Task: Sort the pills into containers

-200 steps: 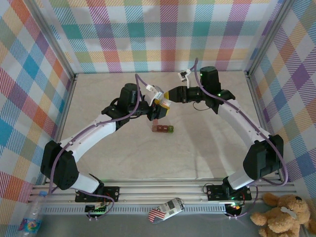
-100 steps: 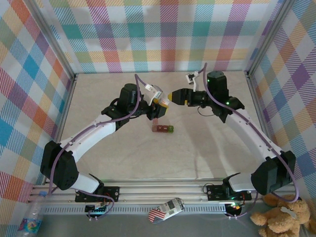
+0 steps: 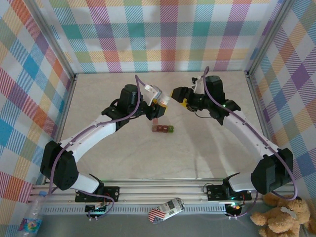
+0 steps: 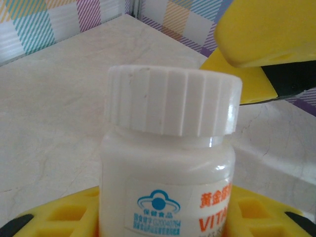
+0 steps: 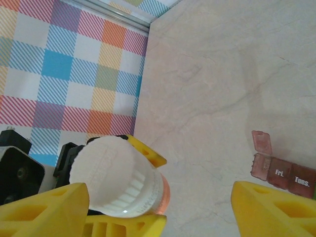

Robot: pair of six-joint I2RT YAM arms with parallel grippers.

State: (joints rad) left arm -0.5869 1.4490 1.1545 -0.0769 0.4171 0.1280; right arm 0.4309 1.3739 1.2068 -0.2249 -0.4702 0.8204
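Observation:
My left gripper (image 3: 159, 102) is shut on a small white bottle (image 4: 168, 163) with an orange lower part, held above the table with its ribbed white cap (image 4: 173, 101) on. In the left wrist view my yellow fingers (image 4: 49, 219) flank the bottle's base. My right gripper (image 3: 177, 95) stands open just right of the cap (image 5: 106, 175), one finger (image 5: 44, 212) beside the cap and the other well clear. The containers (image 3: 163, 129), a short dark red row with a green end, lie on the table below the bottle; one red lid (image 5: 261, 142) stands open. The pills are out of view.
Plaid walls with metal posts close in the table at the back and both sides. A teddy bear (image 3: 281, 212), a water bottle (image 3: 32, 217) and a small packet (image 3: 165, 210) lie off the table's near edge by the arm bases.
My right gripper has opened off the bottle cap and drawn back a little to the right. The left gripper and the bottle have stayed put.

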